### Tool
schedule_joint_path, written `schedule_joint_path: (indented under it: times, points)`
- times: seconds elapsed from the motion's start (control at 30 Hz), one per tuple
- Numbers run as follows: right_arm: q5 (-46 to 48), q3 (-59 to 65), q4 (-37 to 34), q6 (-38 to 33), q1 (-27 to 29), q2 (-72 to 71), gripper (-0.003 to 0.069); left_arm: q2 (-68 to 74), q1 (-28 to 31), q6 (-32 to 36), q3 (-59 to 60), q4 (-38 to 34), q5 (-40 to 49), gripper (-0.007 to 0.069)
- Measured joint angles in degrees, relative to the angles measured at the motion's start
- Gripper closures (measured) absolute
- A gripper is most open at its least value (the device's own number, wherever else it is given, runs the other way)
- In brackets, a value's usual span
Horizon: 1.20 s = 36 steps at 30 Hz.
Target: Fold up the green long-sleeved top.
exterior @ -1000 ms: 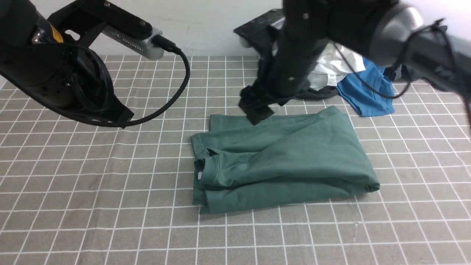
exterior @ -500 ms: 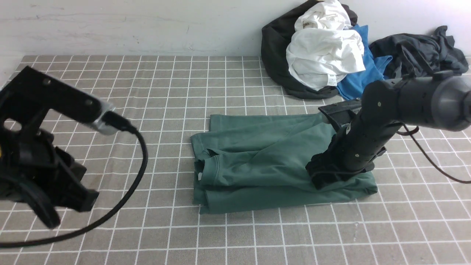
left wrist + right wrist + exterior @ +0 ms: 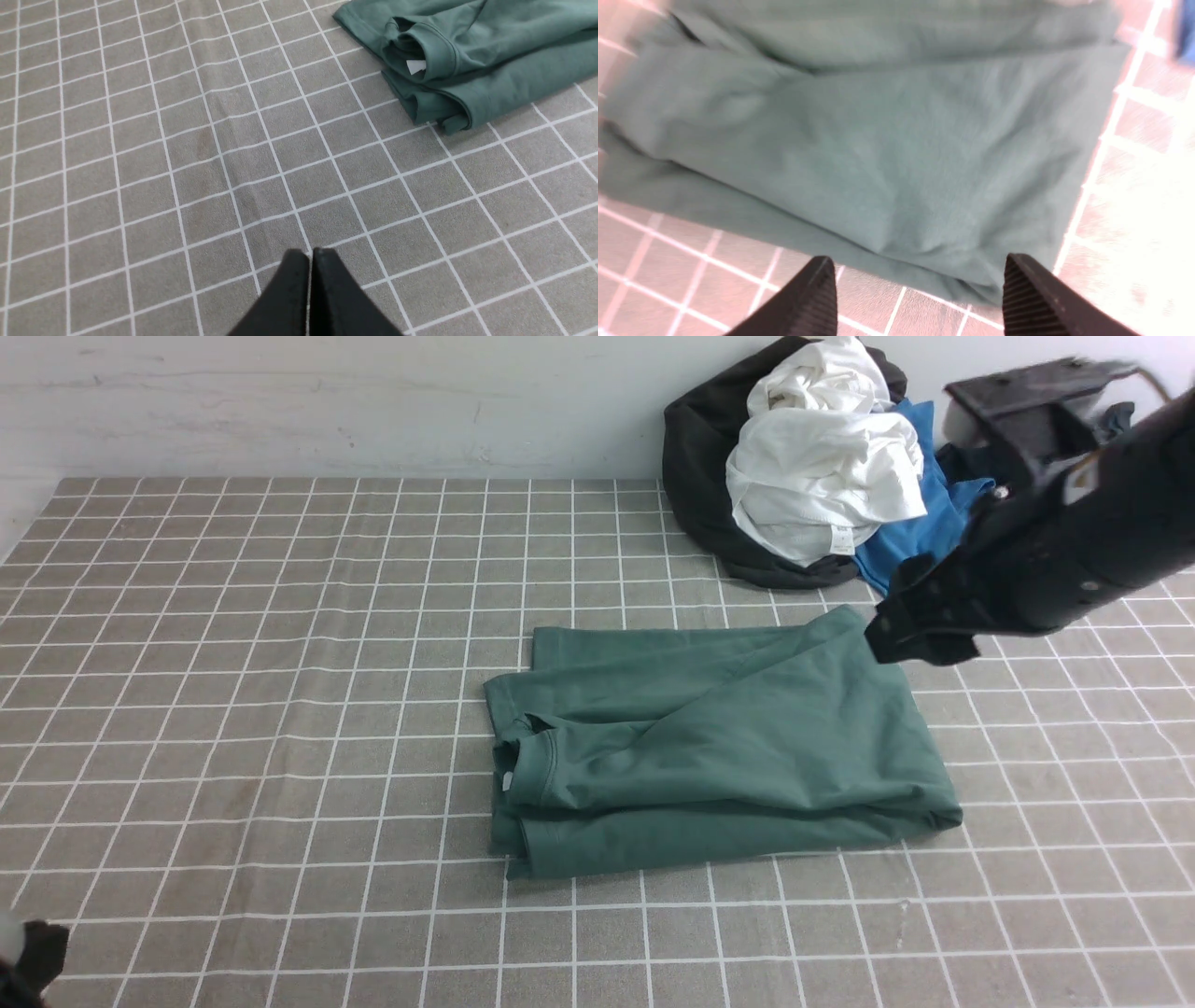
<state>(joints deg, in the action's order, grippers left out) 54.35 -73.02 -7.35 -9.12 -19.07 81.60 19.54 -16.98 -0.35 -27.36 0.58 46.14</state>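
The green long-sleeved top (image 3: pixel 719 747) lies folded into a rough rectangle in the middle of the checked cloth, its collar and white neck label (image 3: pixel 415 66) at the left end. My right gripper (image 3: pixel 913 630) hangs above the top's far right corner, apart from it. In the right wrist view my right gripper (image 3: pixel 920 275) is open over the top (image 3: pixel 878 140) with nothing between its ribbed fingers. My left gripper (image 3: pixel 309 254) is shut and empty over bare cloth, well to the left of the top (image 3: pixel 467 56). Only a dark scrap of the left arm (image 3: pixel 28 957) shows at the near left corner.
A heap of clothes sits at the back right against the wall: a white garment (image 3: pixel 822 485), a black one (image 3: pixel 700 476), a bright blue T-shirt (image 3: pixel 934 537) and a dark grey one (image 3: pixel 966 462) partly behind my right arm. The grey checked tablecloth (image 3: pixel 280 663) covers the table.
Both arms have pulled away. The left arm dropped back to the near left corner, almost out of view. The right gripper crossed the top from its far edge and lifted off rightwards. The top lies unchanged.
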Motion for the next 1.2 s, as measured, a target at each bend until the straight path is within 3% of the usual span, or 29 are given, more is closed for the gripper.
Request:
schedule_joint_path:
  times: [0.13,0.5,0.77,1.2]
  points:
    - [-1.92,6.43,-1.21,0.0,0.0,-9.64,0.0272,-6.45,0.0,-0.67,2.48,0.18,-1.04,0.0632]
    - [-13.74,28.59,-3.4,0.0,0.0,-46.32,0.0648,-12.32,0.0,-0.67,3.14,1.43,-5.51,0.0632]
    - [-16.27,32.56,-3.4,0.0,0.0,-60.57,0.0673,-12.32,0.0,-0.67,3.47,1.48,-4.8,0.0632]
    - [-15.4,32.62,-3.4,0.0,0.0,-62.57,0.0673,-12.32,0.0,-0.67,3.47,1.48,-4.31,0.0632]
